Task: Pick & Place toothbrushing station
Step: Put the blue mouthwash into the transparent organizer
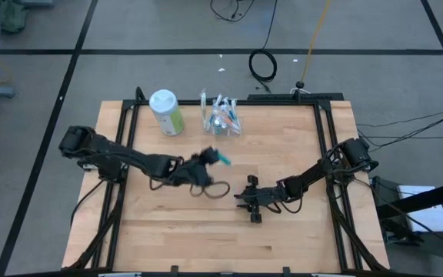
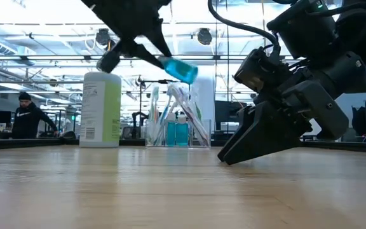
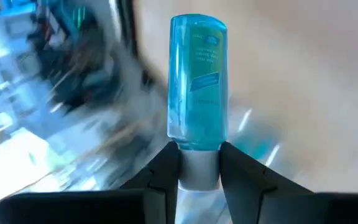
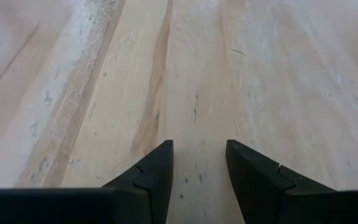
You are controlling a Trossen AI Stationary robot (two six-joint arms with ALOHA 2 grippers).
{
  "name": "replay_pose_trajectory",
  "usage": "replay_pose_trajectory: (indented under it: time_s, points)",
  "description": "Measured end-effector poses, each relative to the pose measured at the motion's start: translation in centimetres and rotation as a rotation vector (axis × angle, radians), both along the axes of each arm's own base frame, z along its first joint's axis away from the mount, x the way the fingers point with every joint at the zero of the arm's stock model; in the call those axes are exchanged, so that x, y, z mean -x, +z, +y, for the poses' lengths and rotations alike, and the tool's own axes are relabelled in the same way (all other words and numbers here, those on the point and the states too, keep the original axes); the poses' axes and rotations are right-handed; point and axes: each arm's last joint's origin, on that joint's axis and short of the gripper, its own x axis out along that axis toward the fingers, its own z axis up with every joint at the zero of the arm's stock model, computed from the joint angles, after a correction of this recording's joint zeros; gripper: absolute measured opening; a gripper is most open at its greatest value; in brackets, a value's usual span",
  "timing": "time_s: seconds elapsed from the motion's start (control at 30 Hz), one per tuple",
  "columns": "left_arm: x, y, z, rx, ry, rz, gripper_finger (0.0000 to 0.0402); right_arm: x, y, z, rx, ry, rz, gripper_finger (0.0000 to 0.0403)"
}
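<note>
A pale wooden desk (image 1: pixel 283 238), made of long glued planks with visible grain, fills the scene from above. Nearest the front edge, the right tool (image 1: pixel 254 206) rests low over bare wood at the middle of the desk, its two dark, wedge-shaped fingers parted with nothing between them; this arm looks to be waiting.

Just beyond it and to the left, the left tool (image 1: pixel 214 156) is raised above the desk and has hold of a small blue tube (image 3: pixel 197 84). The fingers (image 3: pixel 163 177) pinch the tube's white cap, so the translucent blue body sticks out ahead of the tool, free of the fingers. In the table-level view the tube (image 2: pixel 178 69) hangs tilted in the air, well clear of the wood. Gripping by the cap probably leaves the body free to go down into the cup first.

Farther back, near the rear edge, stands a small clear plastic cup (image 1: pixel 223 123). It holds thin pastel-handled toothbrushes (image 2: pixel 182 102) leaning against its rim, and more blue tubes standing upright inside. The held tube is near the cup but not yet over it.

Left of the cup stands a white canister with a green label (image 1: pixel 167 112), round and smooth-sided.

Beyond the desk, a person (image 2: pixel 29 117) is seen in the room.
</note>
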Motion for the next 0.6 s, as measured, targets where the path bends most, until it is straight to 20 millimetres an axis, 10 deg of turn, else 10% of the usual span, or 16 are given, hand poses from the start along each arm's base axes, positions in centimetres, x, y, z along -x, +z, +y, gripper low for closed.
replay_pose_trajectory:
  time_s: [0.37,0.6]
  points:
    - [-1.4,-1.9,9.7,-0.436,0.207,0.373,0.0094,0.0,0.0,0.0,0.004,-0.004,-0.005,0.0141]
    - [-2.3,-4.1,12.2,-0.463,0.231,0.451,0.0093,0.0,0.0,-0.1,0.012,-0.002,-0.004,0.0141]
